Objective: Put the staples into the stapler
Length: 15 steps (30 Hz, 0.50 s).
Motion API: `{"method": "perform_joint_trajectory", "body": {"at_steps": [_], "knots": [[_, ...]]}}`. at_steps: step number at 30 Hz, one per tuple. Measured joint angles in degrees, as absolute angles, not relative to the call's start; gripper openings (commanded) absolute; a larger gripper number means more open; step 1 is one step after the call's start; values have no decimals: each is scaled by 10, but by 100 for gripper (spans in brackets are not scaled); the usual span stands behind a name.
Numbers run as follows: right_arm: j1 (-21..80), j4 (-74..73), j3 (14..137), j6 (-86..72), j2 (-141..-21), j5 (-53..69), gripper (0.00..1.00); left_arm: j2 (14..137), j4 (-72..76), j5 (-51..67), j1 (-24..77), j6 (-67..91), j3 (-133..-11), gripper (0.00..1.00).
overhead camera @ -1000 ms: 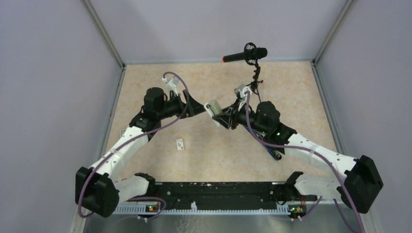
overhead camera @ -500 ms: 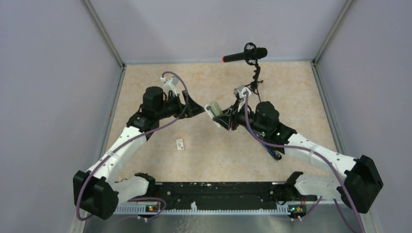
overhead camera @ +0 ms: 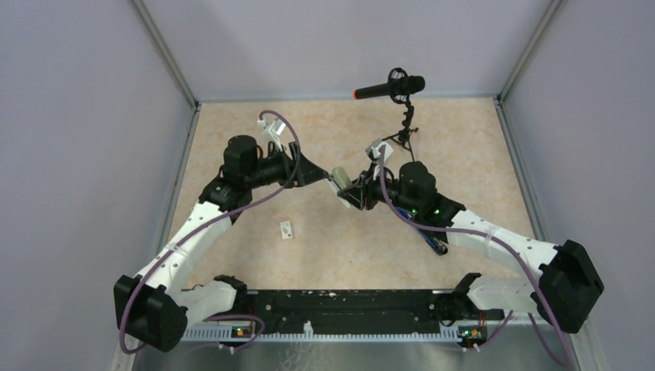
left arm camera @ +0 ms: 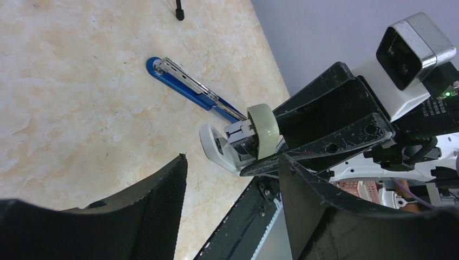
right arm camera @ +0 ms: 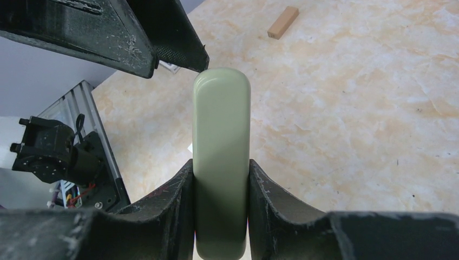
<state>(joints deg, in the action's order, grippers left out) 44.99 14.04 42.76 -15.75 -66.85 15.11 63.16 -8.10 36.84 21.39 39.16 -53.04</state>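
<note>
Seen from the top camera, the stapler is held off the counter near its middle. The right hand is clamped across the stapler's rear part, one finger on each flat side. The stapler's long axis runs from about 4 o'clock at the grip to about 10 o'clock at its free, rounded end. That end points straight at the left hand, which sits just beside it at 10 o'clock with a small gap between them.

The left hand stands well open and has nothing in it. In its own wrist view the stapler lies dead ahead between the fingers, at 12 o'clock. The pale base and top look parted there, with silvery metal showing between them.

The staples, a tiny white box, lie flat on the counter, well apart from the stapler. They are at about 7 o'clock from the left hand in the top view, on the left arm's side, so the free left hand looks better placed to fetch them. The coming move likely turns on that: the open end faces left, and the staples lie below and nearer the bases.
</note>
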Motion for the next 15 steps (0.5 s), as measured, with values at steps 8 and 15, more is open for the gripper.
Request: {"method": "perform_joint_trajectory", "body": {"at_steps": [8,15], "knots": [[450,139,428,-162,-668,151,4,635,-77,372,214,391,-530,55],[453,139,428,-161,-668,151,4,654,-69,381,214,399,-530,41]]}}
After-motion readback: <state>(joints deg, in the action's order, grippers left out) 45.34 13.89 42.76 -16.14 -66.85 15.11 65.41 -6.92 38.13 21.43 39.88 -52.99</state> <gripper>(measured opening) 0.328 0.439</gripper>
